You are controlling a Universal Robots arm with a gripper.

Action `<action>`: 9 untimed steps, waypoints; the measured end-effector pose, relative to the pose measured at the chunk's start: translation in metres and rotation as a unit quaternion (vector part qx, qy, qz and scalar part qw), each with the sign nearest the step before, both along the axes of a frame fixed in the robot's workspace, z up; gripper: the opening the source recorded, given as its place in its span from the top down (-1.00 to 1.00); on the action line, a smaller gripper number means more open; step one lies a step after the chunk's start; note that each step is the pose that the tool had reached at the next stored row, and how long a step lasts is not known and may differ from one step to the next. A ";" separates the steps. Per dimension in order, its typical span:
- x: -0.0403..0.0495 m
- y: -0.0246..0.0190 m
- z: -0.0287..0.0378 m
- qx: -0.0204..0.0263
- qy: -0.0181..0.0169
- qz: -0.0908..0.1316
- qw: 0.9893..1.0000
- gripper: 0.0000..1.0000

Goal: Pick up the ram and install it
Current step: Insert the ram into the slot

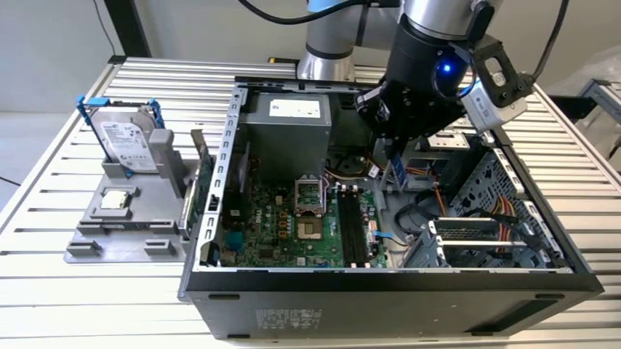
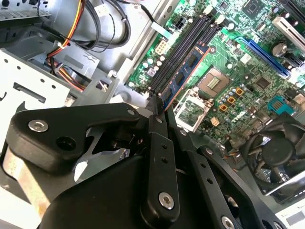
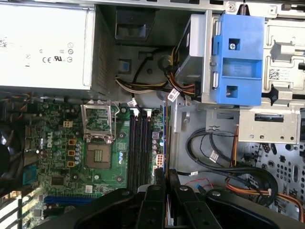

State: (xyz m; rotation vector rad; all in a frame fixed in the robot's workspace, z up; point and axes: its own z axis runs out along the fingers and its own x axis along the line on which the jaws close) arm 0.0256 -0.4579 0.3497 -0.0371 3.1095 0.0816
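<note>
The long dark circuit-board ram [image 2: 183, 76] is clamped on edge in the black hand [image 2: 159, 106], kept parallel to, but off to one side of, the black memory slots [image 2: 182, 46] for seating.

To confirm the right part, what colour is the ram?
Blue, with black chips; the ram shows best in the second wrist view.
</note>
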 end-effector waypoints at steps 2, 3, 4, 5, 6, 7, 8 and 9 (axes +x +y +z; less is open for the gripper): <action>0.0000 0.0000 -0.0008 0.000 0.000 0.000 1.000 1.00; 0.0000 0.0000 -0.0014 0.000 0.000 0.000 1.000 1.00; 0.0001 0.0000 -0.0022 0.000 0.000 0.000 1.000 1.00; 0.0003 0.0000 -0.0029 0.000 0.000 0.000 1.000 1.00; 0.0006 0.0001 -0.0038 0.000 0.000 0.000 1.000 1.00; 0.0010 0.0001 -0.0047 0.000 0.000 0.000 1.000 1.00; 0.0012 0.0001 -0.0056 0.000 0.000 0.000 1.000 1.00; 0.0012 0.0001 -0.0066 0.000 0.000 0.000 1.000 1.00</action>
